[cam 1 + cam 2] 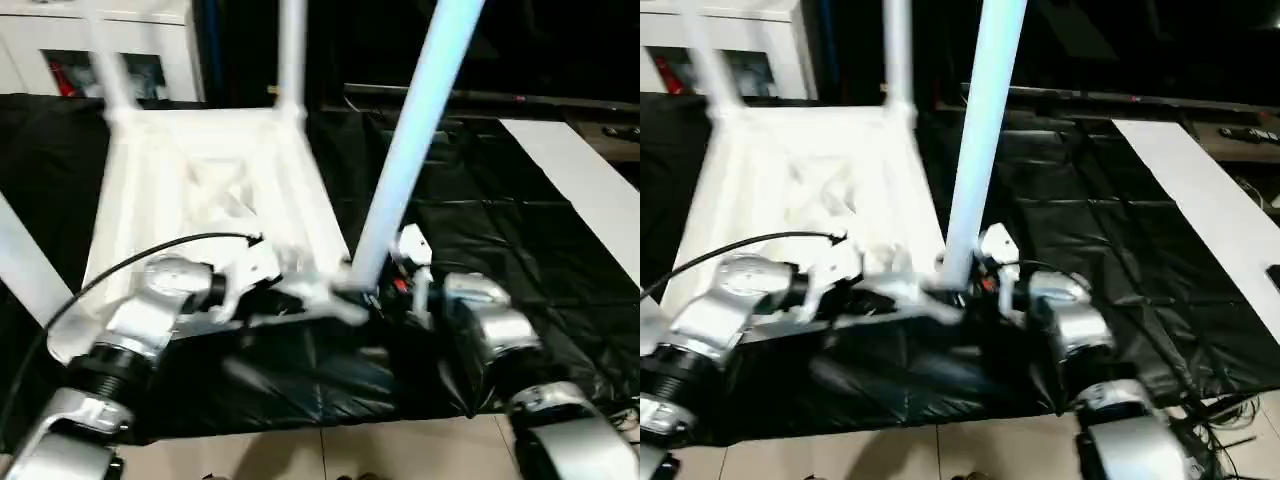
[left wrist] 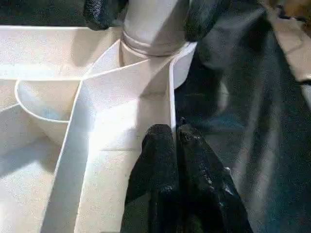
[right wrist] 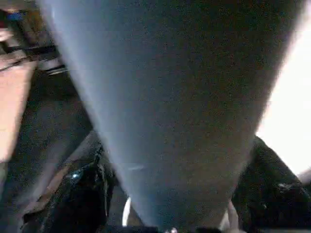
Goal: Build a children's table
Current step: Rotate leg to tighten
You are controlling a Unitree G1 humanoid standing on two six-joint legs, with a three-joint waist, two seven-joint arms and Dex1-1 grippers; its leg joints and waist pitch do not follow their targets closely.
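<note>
White plastic everywhere: the table top [image 1: 200,200] lies upside down on the black-covered work table [image 1: 480,220], ribs up, with legs standing in the far corners. I'm on the near-right corner socket [image 2: 155,48] now, seating the leg [image 1: 410,150], which leans a bit instead of standing straight.

My right gripper [image 2: 146,12] has a finger on each side of the leg just above the socket; whether it's squeezing or just loose around it, can't tell. My left gripper [image 2: 177,160] is pinched closed on the top's thin edge wall, steadying it.

Next, I'd say: straighten the leg and push it fully home while the left braces the top.

The left wrist view shows the leg's collar sitting in the socket, which the head views blur out. The right wrist view gets the tube up close. Head views show the lean.
</note>
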